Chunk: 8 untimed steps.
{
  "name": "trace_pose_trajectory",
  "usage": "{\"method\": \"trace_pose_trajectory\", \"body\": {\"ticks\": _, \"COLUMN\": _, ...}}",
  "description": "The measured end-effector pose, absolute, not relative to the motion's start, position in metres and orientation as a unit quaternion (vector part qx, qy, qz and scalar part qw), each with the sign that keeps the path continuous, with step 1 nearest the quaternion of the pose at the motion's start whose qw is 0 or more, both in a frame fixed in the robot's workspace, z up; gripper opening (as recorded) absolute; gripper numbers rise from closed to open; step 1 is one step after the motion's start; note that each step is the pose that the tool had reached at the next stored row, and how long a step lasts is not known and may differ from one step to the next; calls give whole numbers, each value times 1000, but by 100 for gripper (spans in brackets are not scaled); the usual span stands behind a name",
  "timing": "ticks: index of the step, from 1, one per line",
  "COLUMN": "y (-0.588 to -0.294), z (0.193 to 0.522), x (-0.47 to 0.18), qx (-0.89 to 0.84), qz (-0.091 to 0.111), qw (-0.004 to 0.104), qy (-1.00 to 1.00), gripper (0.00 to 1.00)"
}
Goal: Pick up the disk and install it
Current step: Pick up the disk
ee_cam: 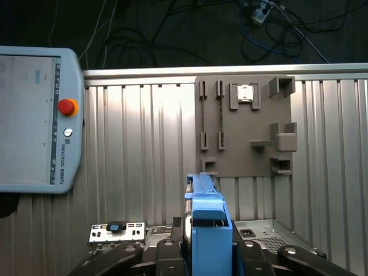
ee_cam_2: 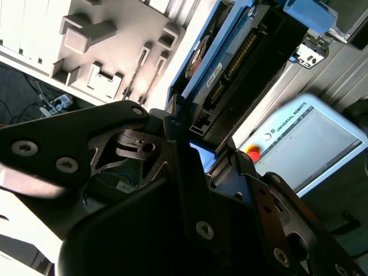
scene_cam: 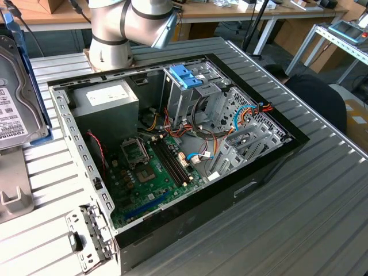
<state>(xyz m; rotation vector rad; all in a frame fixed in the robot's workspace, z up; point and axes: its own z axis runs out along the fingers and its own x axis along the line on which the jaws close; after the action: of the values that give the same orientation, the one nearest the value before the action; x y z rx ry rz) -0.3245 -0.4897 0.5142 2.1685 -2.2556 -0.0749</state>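
Observation:
The disk (ee_cam: pixel 207 215), a grey hard drive in a light blue carrier, sits edge-on between the black fingers of my gripper (ee_cam: pixel 208 253). The fingers press against both of its sides, so the gripper is shut on it, well above the ribbed table. In the second wrist view the disk (ee_cam_2: pixel 221 63) shows its connector edge beyond the gripper (ee_cam_2: pixel 195 132). At the exterior view's far left the disk (scene_cam: pixel 14 98) stands upright above a grey holder (scene_cam: pixel 11 195). The open computer case (scene_cam: pixel 75 144) lies in the middle of the table, with a metal drive cage under a blue latch (scene_cam: pixel 185 77).
A grey fixture plate (ee_cam: pixel 244 123) with slots and blocks lies on the table below the disk. A teach pendant (ee_cam: pixel 31 121) with a red button lies beside it. A small metal bracket (scene_cam: pixel 86 236) rests by the case's near corner. The arm's base (scene_cam: pixel 109 40) stands behind the case.

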Motion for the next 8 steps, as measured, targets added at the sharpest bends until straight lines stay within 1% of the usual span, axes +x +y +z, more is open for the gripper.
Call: {"method": "trace_pose_trajectory", "body": {"ticks": 8, "y": -494, "z": 514, "x": -324, "qx": 693, "qz": -24, "qw": 6, "qy": -721, "gripper": 37}}
